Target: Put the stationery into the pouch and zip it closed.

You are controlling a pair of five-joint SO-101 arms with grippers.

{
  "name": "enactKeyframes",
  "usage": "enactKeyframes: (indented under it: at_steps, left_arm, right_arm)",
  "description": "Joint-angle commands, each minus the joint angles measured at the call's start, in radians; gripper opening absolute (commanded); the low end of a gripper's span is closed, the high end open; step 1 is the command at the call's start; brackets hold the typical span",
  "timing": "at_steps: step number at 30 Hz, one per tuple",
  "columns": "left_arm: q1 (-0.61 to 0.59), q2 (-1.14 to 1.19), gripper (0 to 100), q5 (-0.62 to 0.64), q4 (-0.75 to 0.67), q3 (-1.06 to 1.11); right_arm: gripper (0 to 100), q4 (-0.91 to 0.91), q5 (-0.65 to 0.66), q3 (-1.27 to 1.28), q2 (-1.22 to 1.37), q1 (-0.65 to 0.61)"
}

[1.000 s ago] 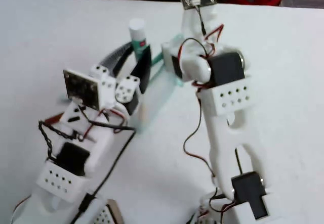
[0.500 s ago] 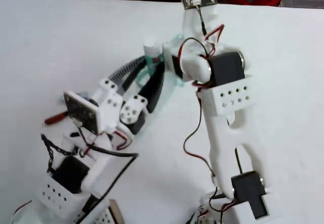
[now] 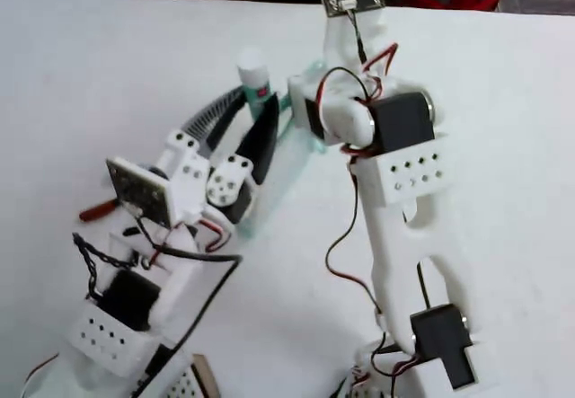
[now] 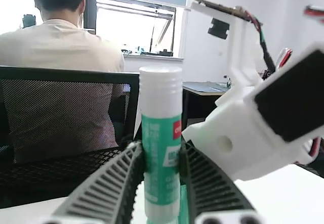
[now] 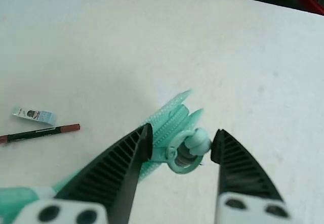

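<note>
Left wrist view has my left gripper (image 4: pixel 161 155) clamped on the glue stick (image 4: pixel 160 97), a smooth white-and-green plastic cylinder held upright just beside the pouch (image 5: pixel 169 113). My right gripper (image 5: pixel 183 131) has its ribbed black jaws apart either side of the round teal zipper pull (image 5: pixel 183 150), not pinching it. The thin pencil (image 5: pixel 40 131) and a flat little eraser (image 5: pixel 34 115) lie out on the white table (image 5: pixel 253 57), so I'd call it early days, with zipping to come last.

A white table (image 5: pixel 263 57) carries a teal pouch (image 5: pixel 169 115), pencil (image 5: pixel 40 131) and eraser (image 5: pixel 34 115).
</note>
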Motion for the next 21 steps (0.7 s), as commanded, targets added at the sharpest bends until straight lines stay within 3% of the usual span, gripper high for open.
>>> enactKeyframes:
  at_steps: [1, 8, 21]
  left_arm:
    - [-0.013, 0.031, 5, -0.006, -0.051, -0.028]
    - [-0.019, 0.196, 5, -0.006, -0.064, -0.032]
    - [-0.076, 0.208, 5, -0.008, -0.049, 0.003]
  right_arm:
    - [19.7, 0.035, 0.0, 0.008, 0.013, 0.007]
    - [19.7, 0.035, 0.0, 0.008, 0.013, 0.01]
    - [19.7, 0.038, 0.0, 0.009, 0.013, 0.01]
